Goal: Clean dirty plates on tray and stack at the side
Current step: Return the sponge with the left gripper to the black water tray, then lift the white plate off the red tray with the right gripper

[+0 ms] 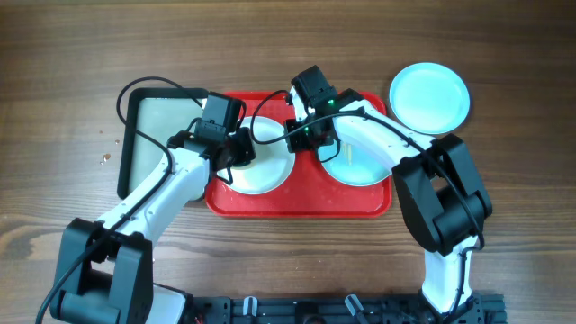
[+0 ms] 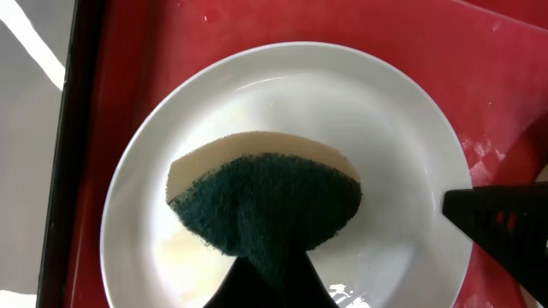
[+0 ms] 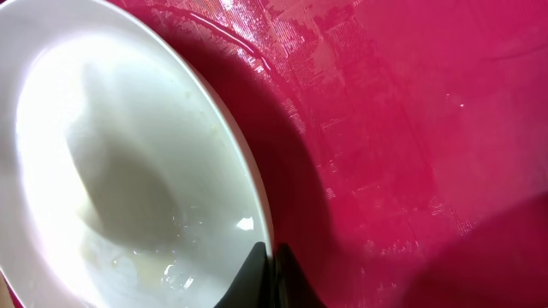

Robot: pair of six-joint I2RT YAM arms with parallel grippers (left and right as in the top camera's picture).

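A: What is lying nearest on the bench (image 1: 531, 162)?

B: The red tray (image 1: 301, 205) is stretching across the middle, with two plates sitting on it side by side. The white plate (image 1: 268, 175) is taking up its left half.

A: And the left hand (image 2: 270, 274)?

B: It is hovering over the middle of that plate, clenched on a sponge (image 2: 265, 201). The dark green scouring face is showing on top, and a tan layer is peeking out behind it. A pale yellowish film is showing on the plate beside it.

A: What is the right hand (image 3: 271, 275) doing?

B: It is pinching a plate's rim between closed fingers. That view is too tight to be sure, but it is probably gripping the white plate's right edge, since a dark part of it is poking in there in the left wrist view.

A: The other plate on the tray?

B: The pale plate (image 1: 360, 166) is lying flat in the right half, just beside the right hand.

A: Farther out?

B: The black-rimmed tray (image 1: 157, 130) is sitting just beside the red tray's left end, and the aqua plate (image 1: 429, 97) is resting alone on the bench, past the tray's far right corner.
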